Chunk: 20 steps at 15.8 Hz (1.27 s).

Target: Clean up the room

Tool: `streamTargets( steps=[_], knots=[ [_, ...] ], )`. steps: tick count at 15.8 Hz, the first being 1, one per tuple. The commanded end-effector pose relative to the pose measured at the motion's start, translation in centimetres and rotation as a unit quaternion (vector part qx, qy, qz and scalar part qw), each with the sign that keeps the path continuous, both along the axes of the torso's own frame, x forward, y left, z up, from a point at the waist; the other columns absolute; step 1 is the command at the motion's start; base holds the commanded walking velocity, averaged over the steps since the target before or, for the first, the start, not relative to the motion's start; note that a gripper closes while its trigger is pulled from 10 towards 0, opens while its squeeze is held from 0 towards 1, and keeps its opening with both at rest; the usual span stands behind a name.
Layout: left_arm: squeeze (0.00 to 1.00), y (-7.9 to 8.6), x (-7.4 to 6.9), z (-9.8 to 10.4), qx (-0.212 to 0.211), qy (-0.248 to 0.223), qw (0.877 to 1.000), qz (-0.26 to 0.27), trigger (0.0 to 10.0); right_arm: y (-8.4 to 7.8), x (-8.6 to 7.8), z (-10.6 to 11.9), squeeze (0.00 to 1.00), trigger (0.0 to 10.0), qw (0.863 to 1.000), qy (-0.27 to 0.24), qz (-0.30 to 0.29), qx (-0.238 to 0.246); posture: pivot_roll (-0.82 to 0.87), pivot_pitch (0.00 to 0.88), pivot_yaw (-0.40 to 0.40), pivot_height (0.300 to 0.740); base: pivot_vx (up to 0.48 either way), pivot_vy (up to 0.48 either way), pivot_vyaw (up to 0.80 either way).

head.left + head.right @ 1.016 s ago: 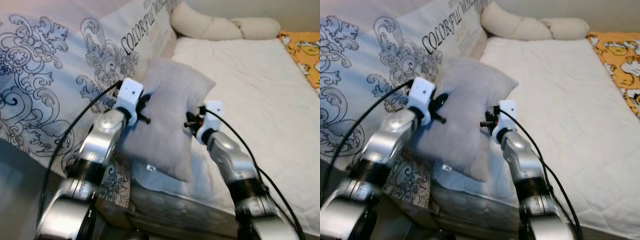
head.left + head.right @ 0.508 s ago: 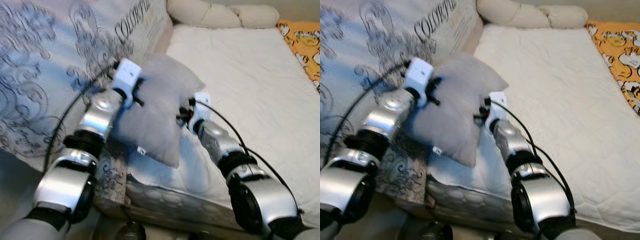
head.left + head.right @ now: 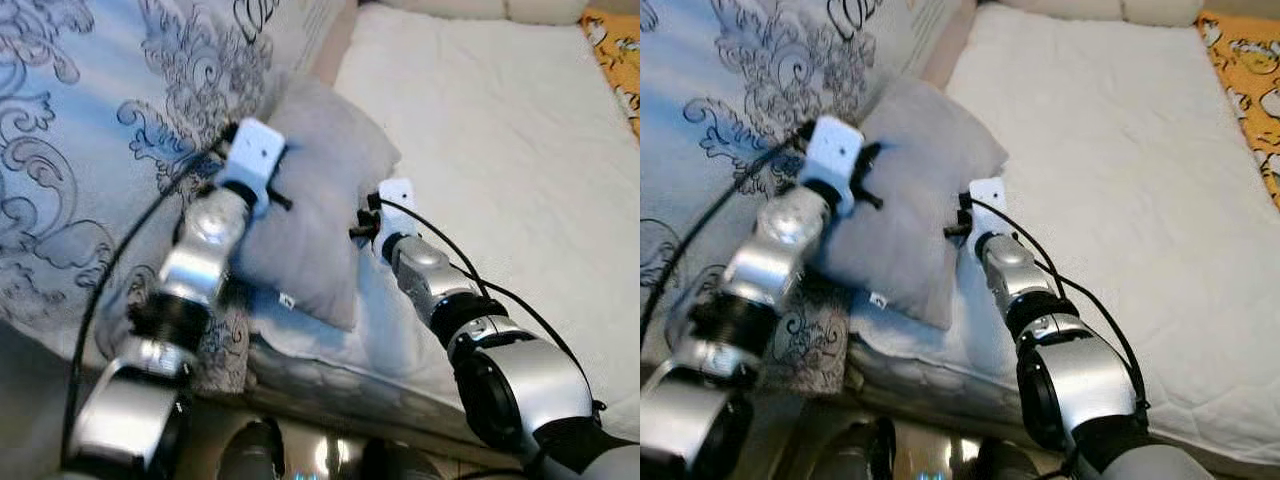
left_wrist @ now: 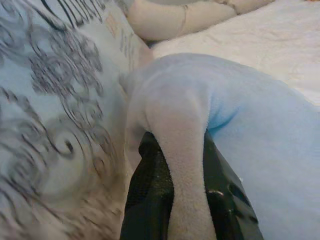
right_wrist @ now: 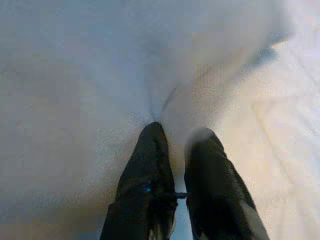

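A grey pillow [image 3: 322, 205] hangs tilted over the near left corner of the white mattress [image 3: 500, 130], leaning against the patterned duvet. My left gripper [image 4: 175, 145] is shut on a fold of the pillow's left edge, which is pinched between its black fingers [image 4: 150, 175]. On the pillow's right edge, my right gripper [image 5: 177, 132] is slightly open, its fingers [image 5: 145, 165] a little apart with the fabric creased at their tips. In the left eye view the left gripper [image 3: 283, 196] and right gripper [image 3: 358, 226] flank the pillow.
A large pale duvet with dark scroll patterns [image 3: 90, 120] is heaped on the bed's left side. A cream bolster [image 4: 170, 20] lies at the head of the bed. An orange printed cloth [image 3: 1250, 60] lies at the far right. The mattress's front edge [image 3: 330, 365] is just below the pillow.
The view has tipped down and drawn closer to the bed. Only the left gripper keeps its hold on the pillow, which stays between the grippers.
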<state>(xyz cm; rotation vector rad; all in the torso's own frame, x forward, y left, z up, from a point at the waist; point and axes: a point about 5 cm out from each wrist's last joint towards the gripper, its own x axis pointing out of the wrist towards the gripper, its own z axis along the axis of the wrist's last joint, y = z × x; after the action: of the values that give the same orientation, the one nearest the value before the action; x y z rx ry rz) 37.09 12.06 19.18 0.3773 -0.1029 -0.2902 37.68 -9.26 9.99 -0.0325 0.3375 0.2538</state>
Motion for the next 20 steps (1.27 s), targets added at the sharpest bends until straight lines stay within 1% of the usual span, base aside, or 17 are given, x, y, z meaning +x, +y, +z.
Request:
streamTargets(
  steps=[1,2,3,4,5,6,7,8,9,10,11,13,15,16,18,19,20],
  knots=[
    [0.0,0.3,-0.1,1.4,0.002,-0.033,0.999,0.018,10.0,-1.5,-0.7,-1.6,1.0,10.0,0.999,0.034,-0.027,-0.014,0.3,0.236,-0.016,0.74,0.0,0.0,0.0],
    [0.0,0.0,-0.6,0.5,0.004,-0.02,1.0,0.021,10.0,-2.1,-0.9,-2.1,1.0,10.0,0.998,0.041,-0.047,-0.016,0.29,0.241,-0.014,0.74,0.0,0.0,0.0],
    [0.0,-0.1,-0.7,-0.1,0.006,-0.012,1.0,0.024,10.0,-2.6,-1.0,-2.4,1.0,10.0,0.997,0.044,-0.06,-0.006,0.28,0.237,-0.013,0.74,0.0,0.0,0.0],
    [0.0,0.0,-0.9,-0.9,0.013,-0.002,0.999,0.031,10.0,-3.1,-1.3,-2.8,1.0,10.0,0.996,0.042,-0.071,0.026,0.26,0.226,-0.003,0.74,0.0,0.0,0.0],
    [0.0,0.1,-1.0,-1.2,0.013,0.002,0.999,0.035,10.0,-3.2,-1.4,-2.9,1.0,10.0,0.996,0.039,-0.072,0.04,0.25,0.224,-0.001,0.74,0.0,0.0,0.0],
    [0.0,0.3,-1.0,-1.4,0.012,0.008,0.999,0.042,10.0,-3.7,-1.5,-2.8,1.0,10.0,0.993,0.02,-0.073,0.088,0.21,0.195,0.014,0.74,0.0,0.0,0.0],
    [0.0,0.3,-1.0,-1.5,0.008,0.01,0.999,0.041,10.0,-4.0,-1.5,-2.6,1.0,10.0,0.992,0.01,-0.072,0.104,0.2,0.19,0.015,0.74,0.0,0.0,0.0],
    [1.0,0.5,-1.0,-1.3,0.007,0.009,0.999,0.035,10.0,-4.8,-1.5,-2.3,1.0,10.0,0.989,-0.014,-0.074,0.131,0.18,0.178,0.022,0.74,0.0,0.0,0.0],
    [1.0,0.3,-1.0,-1.3,0.0,0.011,1.0,0.021,10.0,-5.0,-1.5,-2.3,1.0,10.0,0.988,-0.021,-0.073,0.137,0.16,0.16,0.031,0.74,0.0,0.0,0.0],
    [1.0,0.1,-1.0,0.5,-0.011,-0.024,1.0,-0.012,10.0,-6.0,-1.7,-1.6,1.0,10.0,0.982,-0.069,-0.064,0.162,0.12,0.116,0.043,0.74,0.0,0.0,0.0],
    [1.0,0.1,-0.9,1.0,-0.01,-0.036,0.999,-0.016,10.0,-6.3,-1.8,-1.5,1.0,10.0,0.981,-0.081,-0.063,0.167,0.12,0.116,0.043,0.74,0.0,0.0,0.0],
    [1.0,0.4,-0.7,2.5,-0.004,-0.065,0.997,-0.027,10.0,-7.1,-2.3,-0.8,1.0,10.0,0.971,-0.124,-0.07,0.191,0.08,0.087,0.058,0.74,0.0,0.0,0.0],
    [1.0,0.6,-0.3,3.5,-0.011,-0.073,0.997,-0.028,10.0,-7.3,-3.4,-0.2,1.0,10.0,0.966,-0.157,-0.065,0.196,0.06,0.056,0.071,0.74,0.0,0.0,0.0],
    [1.0,0.8,0.0,4.2,-0.036,-0.077,0.996,-0.03,10.0,-7.2,-4.5,-0.1,1.0,10.0,0.963,-0.168,-0.061,0.201,0.05,0.035,0.077,0.74,0.0,0.0,0.0],
    [1.0,0.9,0.3,4.5,-0.057,-0.07,0.995,-0.036,10.0,-7.1,-5.1,0.0,1.0,10.0,0.963,-0.171,-0.057,0.203,0.04,0.032,0.078,0.74,0.0,0.0,0.0],
    [1.0,1.2,0.3,5.0,-0.119,-0.06,0.99,-0.034,10.0,-6.8,-5.9,0.6,1.0,10.0,0.966,-0.175,-0.056,0.183,0.03,0.003,0.087,0.74,0.0,0.0,0.0],
    [1.0,1.5,0.2,4.7,-0.164,-0.038,0.985,-0.017,10.0,-6.9,-6.5,1.0,1.0,10.0,0.969,-0.174,-0.069,0.16,0.02,0.0,0.09,0.74,0.0,0.0,0.0]
  ],
)
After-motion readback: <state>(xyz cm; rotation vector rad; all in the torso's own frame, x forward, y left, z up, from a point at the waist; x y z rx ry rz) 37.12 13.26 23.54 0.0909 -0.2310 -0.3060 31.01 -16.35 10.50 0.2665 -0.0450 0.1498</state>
